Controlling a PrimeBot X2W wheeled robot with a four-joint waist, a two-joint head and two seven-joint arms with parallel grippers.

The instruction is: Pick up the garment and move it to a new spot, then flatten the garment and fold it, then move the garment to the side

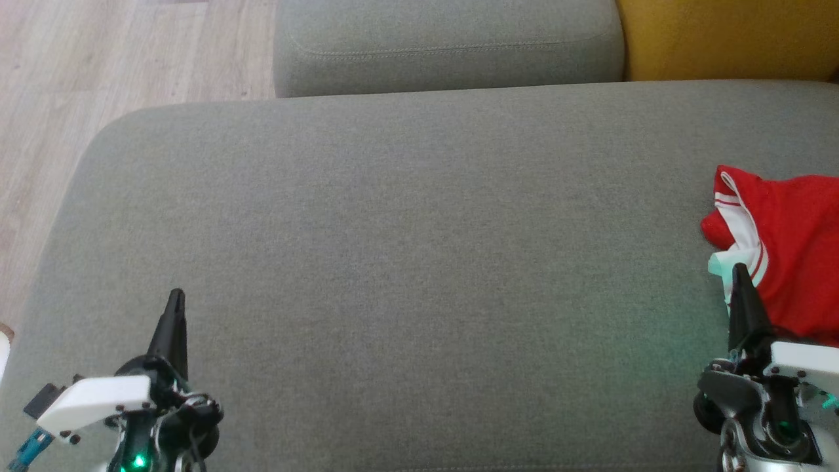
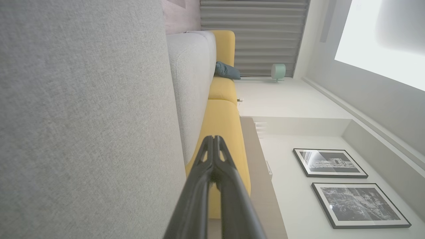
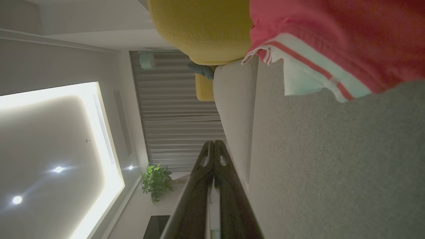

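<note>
The red garment (image 1: 790, 242) with white stripes is lying crumpled at the right edge of the grey seat cushion (image 1: 406, 249). The left gripper (image 1: 175, 296) is pointing across the cushion's near-left corner, its fingers pressed together on nothing. The right gripper (image 1: 739, 270) is sitting clenched and empty at the cushion's near-right side, its tip near the garment's white hem.

garment (image 1: 790, 252) on cushion (image 1: 393, 262), far right

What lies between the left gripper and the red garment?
In the head view, bare grey cushion runs from the left gripper across to the red garment; nothing lies on it. The right gripper stands by the garment's edge.
</note>
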